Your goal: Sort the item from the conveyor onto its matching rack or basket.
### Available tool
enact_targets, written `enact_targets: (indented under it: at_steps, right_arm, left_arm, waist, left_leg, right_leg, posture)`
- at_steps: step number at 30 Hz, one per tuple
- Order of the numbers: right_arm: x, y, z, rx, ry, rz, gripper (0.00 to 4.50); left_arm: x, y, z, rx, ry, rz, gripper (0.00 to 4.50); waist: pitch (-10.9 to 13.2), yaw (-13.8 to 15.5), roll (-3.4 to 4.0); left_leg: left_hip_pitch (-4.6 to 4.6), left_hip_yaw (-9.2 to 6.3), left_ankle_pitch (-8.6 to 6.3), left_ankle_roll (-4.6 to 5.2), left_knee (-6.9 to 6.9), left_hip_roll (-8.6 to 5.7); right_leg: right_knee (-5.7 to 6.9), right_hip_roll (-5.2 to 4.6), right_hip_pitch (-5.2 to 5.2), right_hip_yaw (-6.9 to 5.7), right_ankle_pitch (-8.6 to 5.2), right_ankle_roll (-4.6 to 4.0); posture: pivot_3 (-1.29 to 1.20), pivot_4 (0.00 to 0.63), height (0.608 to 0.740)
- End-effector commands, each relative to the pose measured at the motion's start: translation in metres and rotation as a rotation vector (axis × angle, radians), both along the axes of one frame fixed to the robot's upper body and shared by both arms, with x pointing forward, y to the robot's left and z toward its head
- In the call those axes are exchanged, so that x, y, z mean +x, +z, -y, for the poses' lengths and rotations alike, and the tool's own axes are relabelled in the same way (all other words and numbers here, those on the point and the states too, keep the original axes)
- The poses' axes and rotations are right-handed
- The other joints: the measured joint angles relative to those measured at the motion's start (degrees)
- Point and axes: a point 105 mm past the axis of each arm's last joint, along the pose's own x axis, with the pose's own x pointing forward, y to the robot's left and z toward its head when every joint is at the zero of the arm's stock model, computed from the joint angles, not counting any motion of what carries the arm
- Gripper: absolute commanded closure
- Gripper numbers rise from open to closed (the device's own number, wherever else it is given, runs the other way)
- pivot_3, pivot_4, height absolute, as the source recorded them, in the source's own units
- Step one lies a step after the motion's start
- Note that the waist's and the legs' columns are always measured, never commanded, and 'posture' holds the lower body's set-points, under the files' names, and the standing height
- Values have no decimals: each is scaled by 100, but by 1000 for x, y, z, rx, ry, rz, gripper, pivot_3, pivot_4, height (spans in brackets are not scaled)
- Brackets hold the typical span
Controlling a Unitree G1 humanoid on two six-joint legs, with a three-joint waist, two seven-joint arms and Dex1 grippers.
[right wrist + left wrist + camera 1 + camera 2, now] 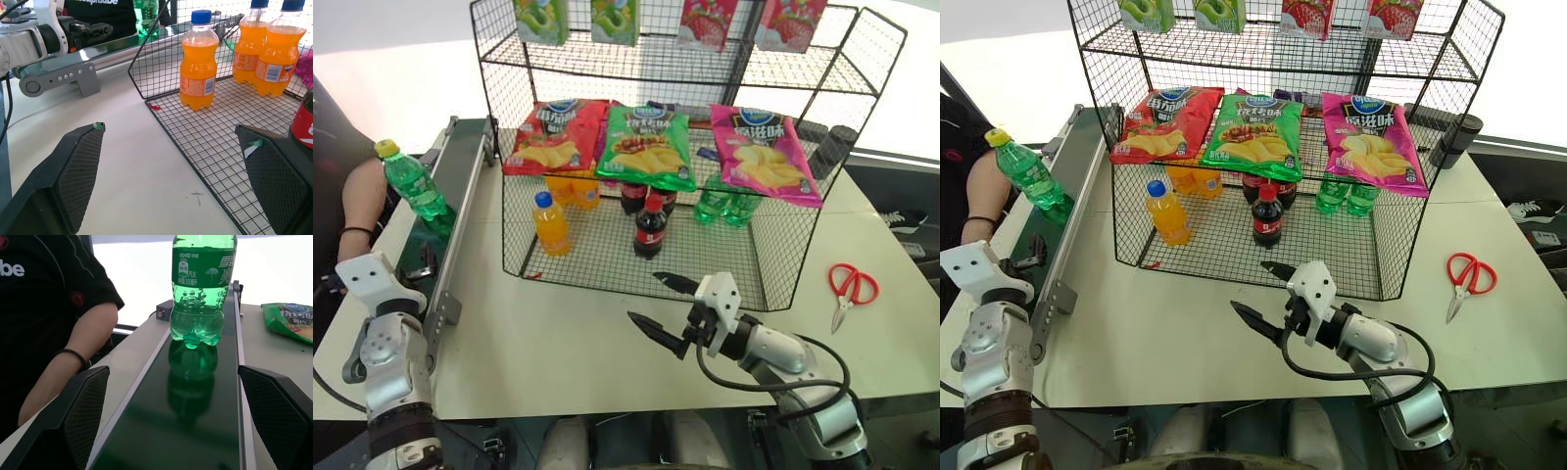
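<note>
A small green soda bottle (414,183) with a yellow cap stands upright on the dark green conveyor (450,186) at the upper left of the head views, beside a person's forearm (362,196). The left wrist view brings out what the head views cannot: the bottle's green label, its reflection on the belt, and the left pincer (173,418) with both fingers spread wide, low on either side of the belt, the bottle well ahead of them and nothing held. The right wrist view shows the conveyor's grey roller end and the near corner of the black wire basket (161,105), with the right pincer (665,305) equally wide open and empty, one finger over the white desk (558,333), the other over the mesh floor. In the head views that pincer hovers at the basket's open front edge. Inside the basket stand orange-drink bottles (551,223) at left, dark cola bottles (650,227) in the middle and green bottles (724,203) toward the right. Three crisp bags (646,147), red, green and pink, lie above them, and small cartons (615,20) sit on the top shelf. Red-handled scissors (850,288) lie on the desk at right.
</note>
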Motion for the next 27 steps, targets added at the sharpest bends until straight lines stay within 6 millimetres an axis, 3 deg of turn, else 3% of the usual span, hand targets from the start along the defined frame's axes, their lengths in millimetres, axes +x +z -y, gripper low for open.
enact_targets:
  at_steps: [1,19,22,24,27]
  right_arm:
    - [0,12,-3,30,17,38,61]
    - [-3,5,-2,37,42,21,61]
    - [-3,4,-2,39,44,21,0]
    - [-3,5,-3,40,45,21,0]
    - [-3,5,-3,42,44,20,0]
  left_arm:
    - [2,12,0,33,7,47,0]
    - [1,13,-4,43,25,68,0]
    - [1,13,-4,39,26,71,829]
    - [1,13,-5,44,32,67,1718]
    - [0,14,-5,52,32,72,1822]
  waist:
    - [0,0,0]
    - [0,-1,0]
    - [0,2,0]
    - [0,7,0]
    - [0,4,0]
  left_leg:
    - [0,0,0,0,0,0]
    - [-2,0,0,0,-3,0]
    - [-2,0,0,0,-3,0]
    - [-3,0,0,0,-3,-1]
    - [-4,0,0,-1,-3,-1]
  right_leg:
    - [0,0,0,0,0,0]
    - [-3,-3,-2,0,-1,-2]
    - [-3,-3,-2,0,-1,-1]
    - [-3,-4,-3,-1,-1,-2]
    - [-3,-6,-3,-2,-3,-5]
  posture:
    - [0,150,740]
    - [0,150,740]
    - [0,150,740]
    - [0,150,740]
    - [0,150,740]
